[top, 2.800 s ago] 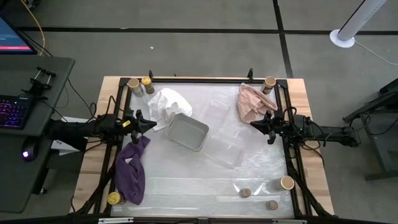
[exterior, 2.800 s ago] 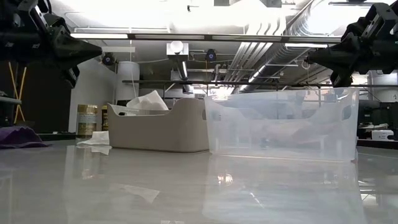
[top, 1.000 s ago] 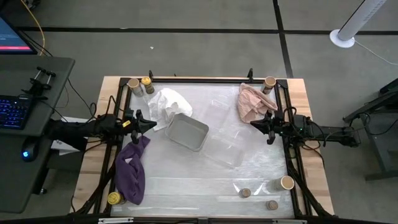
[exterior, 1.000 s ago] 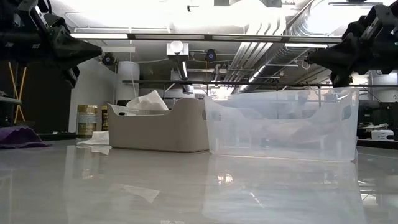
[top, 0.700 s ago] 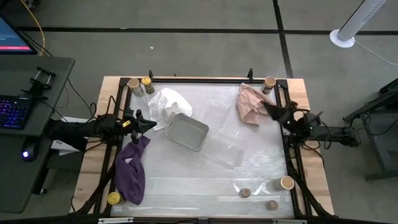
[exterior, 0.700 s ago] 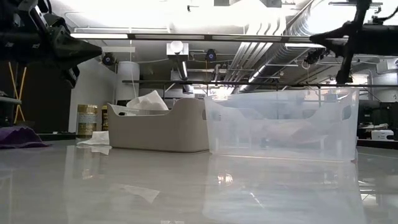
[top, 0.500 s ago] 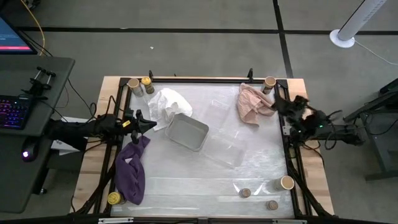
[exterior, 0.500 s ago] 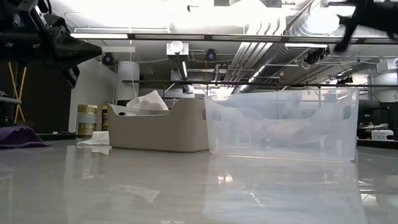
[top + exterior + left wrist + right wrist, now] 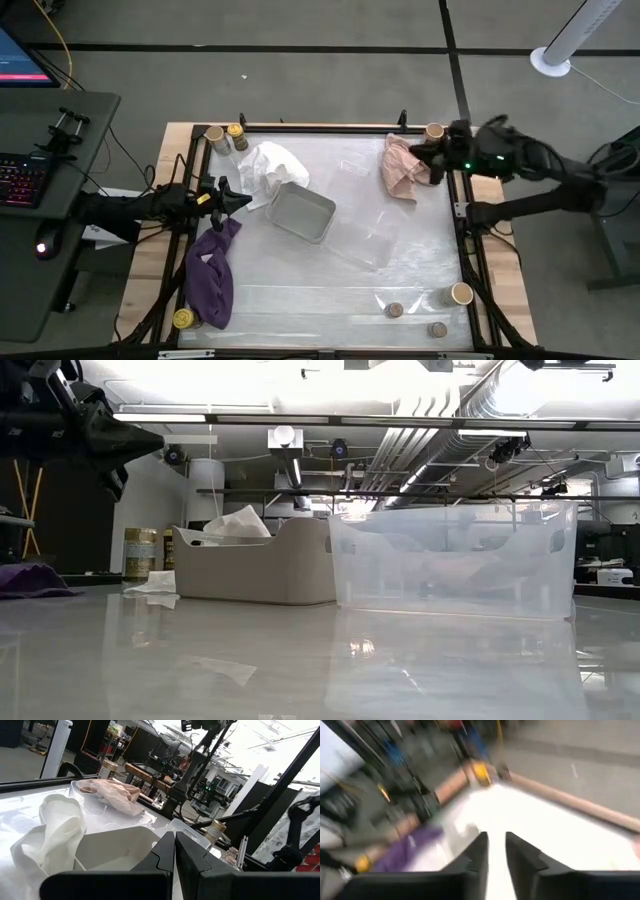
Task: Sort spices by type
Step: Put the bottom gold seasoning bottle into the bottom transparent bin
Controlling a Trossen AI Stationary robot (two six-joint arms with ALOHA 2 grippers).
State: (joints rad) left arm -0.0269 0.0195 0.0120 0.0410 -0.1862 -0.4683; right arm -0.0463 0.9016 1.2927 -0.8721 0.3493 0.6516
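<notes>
— Right claw (image 9: 428, 158), where is it?

— Up at the far right corner of the table (image 9: 506, 320), above the edge of the pink cloth (image 9: 400, 168) and just beside a tan-topped jar (image 9: 433, 131). Its wrist view shows a narrow gap between the two fingers, with nothing held in it.

— And the left claw (image 9: 246, 200)?

— At the left side, between the white cloth (image 9: 270, 165) and the purple cloth (image 9: 210, 275). Its fingers are pressed together, gripping nothing.

— Where do the other spices stand?

— A second tan-topped jar (image 9: 214, 134) and a dark jar with a yellow lid (image 9: 237, 133) are close together at the far left corner. The other yellow-lidded jar (image 9: 183, 319) is at the near left corner, touching the purple cloth's end. At the near right stand a third tan-topped jar (image 9: 461, 293) and two tiny brownish jars, one (image 9: 395, 310) to its left and one (image 9: 438, 329) nearer the table's front edge.

— What is in the middle?

— A grey-beige plastic bin (image 9: 300, 212) set at an angle, and a clear plastic bin (image 9: 365, 240) just beside it. I see no jar in either.
</notes>
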